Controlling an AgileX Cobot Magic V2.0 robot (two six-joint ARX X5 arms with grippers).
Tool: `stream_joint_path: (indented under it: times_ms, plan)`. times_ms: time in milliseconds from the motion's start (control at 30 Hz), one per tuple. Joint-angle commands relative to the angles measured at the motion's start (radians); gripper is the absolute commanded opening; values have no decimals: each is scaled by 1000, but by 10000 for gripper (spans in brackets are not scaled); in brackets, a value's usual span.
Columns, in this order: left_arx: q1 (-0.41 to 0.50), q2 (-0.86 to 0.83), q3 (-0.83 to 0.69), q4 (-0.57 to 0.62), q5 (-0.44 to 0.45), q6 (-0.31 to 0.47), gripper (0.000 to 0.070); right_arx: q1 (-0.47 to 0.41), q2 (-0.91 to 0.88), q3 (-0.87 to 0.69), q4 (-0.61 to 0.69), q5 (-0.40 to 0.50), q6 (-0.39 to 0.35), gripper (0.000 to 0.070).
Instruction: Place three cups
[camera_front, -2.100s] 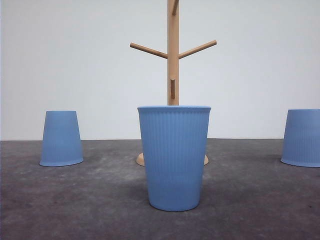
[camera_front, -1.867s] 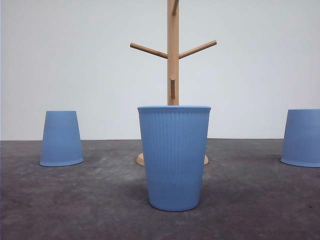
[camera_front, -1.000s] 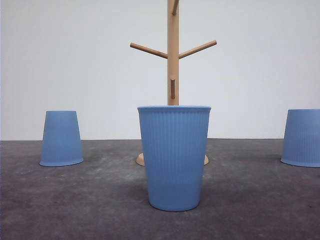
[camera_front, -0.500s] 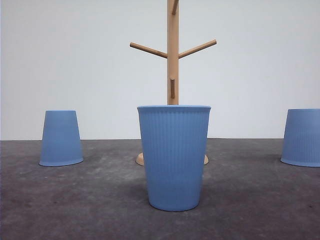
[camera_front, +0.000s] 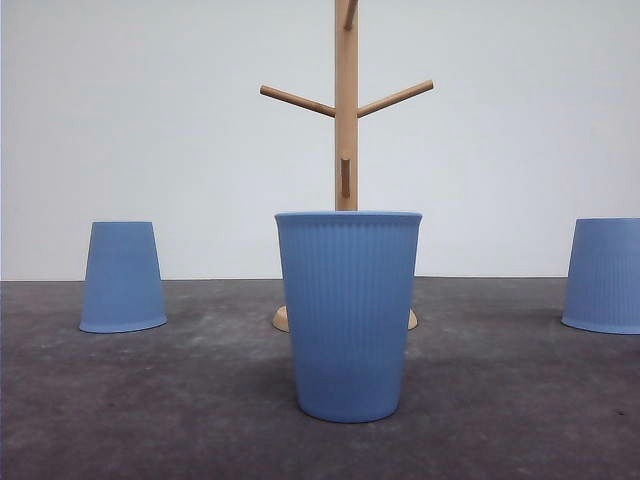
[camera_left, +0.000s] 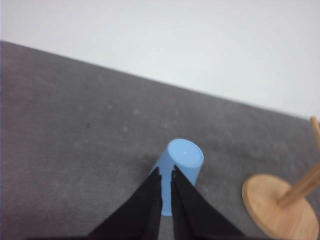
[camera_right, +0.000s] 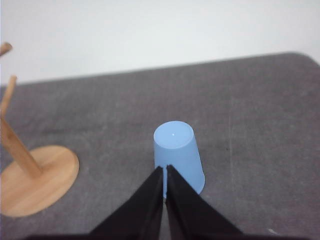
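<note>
Three light-blue ribbed cups stand on the dark grey table (camera_front: 500, 400). The middle cup (camera_front: 348, 315) is upright and nearest the camera. An upside-down left cup (camera_front: 122, 277) and an upside-down right cup (camera_front: 604, 275) stand farther back. In the left wrist view, my left gripper (camera_left: 165, 172) hovers above and just short of the left cup (camera_left: 182, 155), its black fingers together with only a thin slit and nothing held. Likewise my right gripper (camera_right: 164, 169) is shut and empty, short of the right cup (camera_right: 175, 145).
A wooden peg rack (camera_front: 346, 110) rises behind the middle cup, with its round base (camera_front: 283, 319) on the table. That base (camera_left: 277, 210) lies beside the left cup, and the base (camera_right: 40, 180) lies beside the right cup. A plain white wall stands behind the table.
</note>
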Motion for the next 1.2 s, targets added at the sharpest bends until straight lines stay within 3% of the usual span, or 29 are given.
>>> stream_joint_path:
  times_ms: [0, 233, 367, 533, 633, 667, 733, 767, 833, 900, 1167]
  plan:
    - [-3, 103, 63, -23, 15, 69, 16, 0, 79, 66, -32, -3, -52, 7]
    - [-32, 369, 215, -98, 39, 113, 18, 0, 319, 207, -116, -84, -103, 7]
    - [-57, 419, 231, -105, 39, 142, 17, 0, 371, 210, -110, -133, -103, 7]
    - [-75, 424, 231, -106, 39, 150, 19, 0, 375, 210, -115, -133, -103, 7]
    - [-79, 423, 231, -110, 39, 149, 58, 0, 375, 210, -123, -134, -103, 9]
    - [-80, 423, 231, -113, 39, 150, 118, 0, 375, 210, -127, -134, -104, 21]
    - [-80, 424, 231, -115, 39, 148, 330, 0, 375, 210, -134, -134, -107, 155]
    - [-80, 424, 231, -115, 39, 146, 443, 0, 375, 210, -138, -134, -107, 265]
    - [-80, 424, 231, -114, 39, 144, 596, 0, 375, 210, -152, -133, -111, 503]
    - [-82, 424, 231, -114, 40, 141, 597, 0, 375, 210, -160, -133, -111, 572]
    - [-101, 477, 244, -80, 87, 139, 597, 0, 375, 210, -162, -134, -110, 572]
